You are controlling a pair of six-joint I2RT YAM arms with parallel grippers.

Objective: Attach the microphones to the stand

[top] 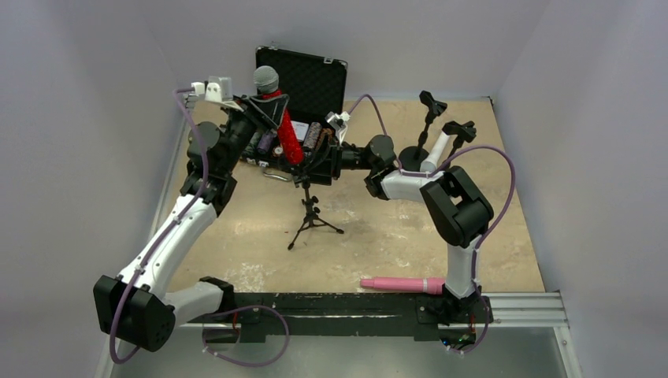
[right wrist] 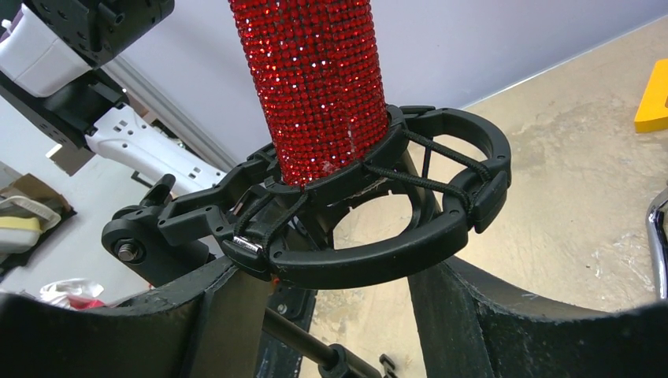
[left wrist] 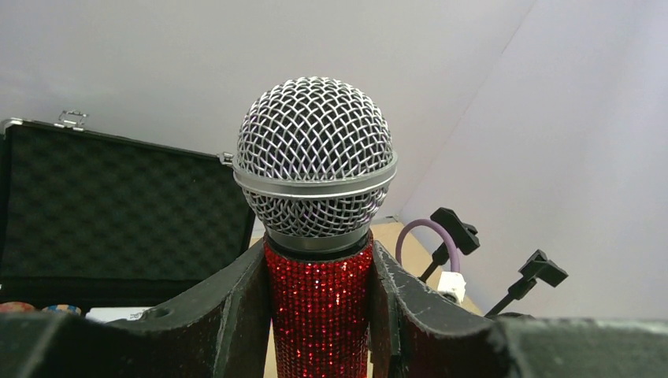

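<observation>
Left gripper is clenched on the red mic just under its head (mesh end up). The mic's foot sits in the mount of the stand, mid-desk. Right gripper is letting go of the mount. The pink mic lies at the desk's near edge.

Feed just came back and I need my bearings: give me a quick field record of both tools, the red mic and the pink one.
left tool: shut on red microphone, just below its mesh head
right tool: opening around shock mount of the tripod stand
red microphone: roughly upright, lower end inside the mount's ring
pink microphone: lying on table at its near edge, untouched
</observation>
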